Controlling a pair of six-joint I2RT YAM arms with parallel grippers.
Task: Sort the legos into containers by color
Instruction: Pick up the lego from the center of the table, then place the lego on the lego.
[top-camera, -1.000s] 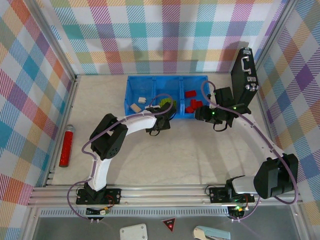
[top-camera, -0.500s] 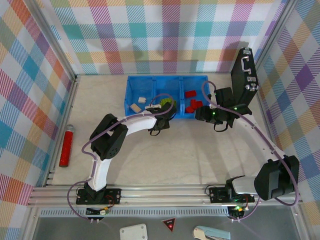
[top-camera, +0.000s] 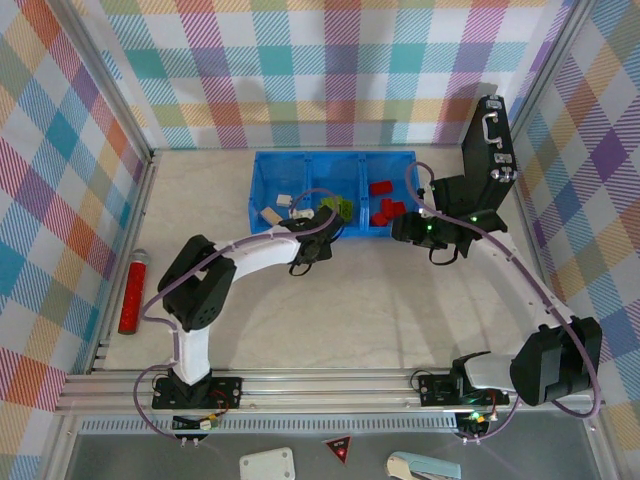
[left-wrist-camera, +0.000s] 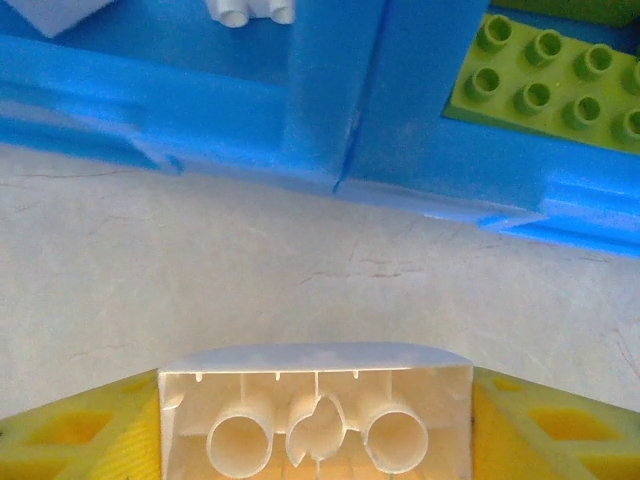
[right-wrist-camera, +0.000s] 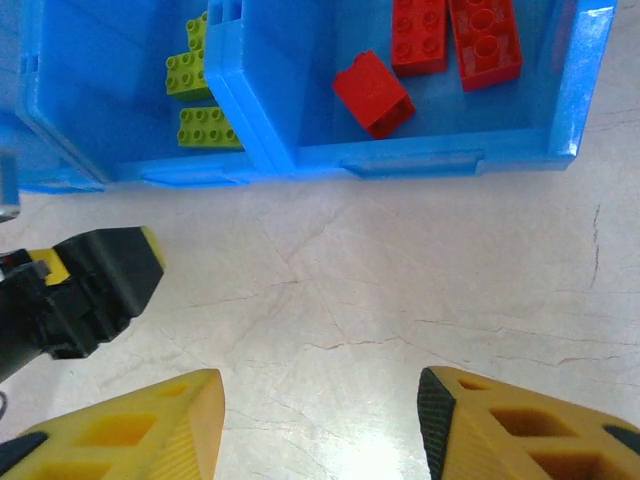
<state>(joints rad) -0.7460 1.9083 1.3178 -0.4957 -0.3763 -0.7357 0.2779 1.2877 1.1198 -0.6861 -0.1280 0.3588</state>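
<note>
Left wrist: L hand (left-wrist-camera: 318, 432) grips lego (left-wrist-camera: 316, 395).

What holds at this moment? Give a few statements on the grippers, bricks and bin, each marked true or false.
1. The left gripper is shut on a beige brick. True.
2. The right gripper holds a red brick. False: it is open and empty, over the table.
3. The red bricks lie in the right compartment of the bin. True.
4. The green bricks share the red bricks' compartment. False: they lie in the middle one, past a dividing wall.
</note>
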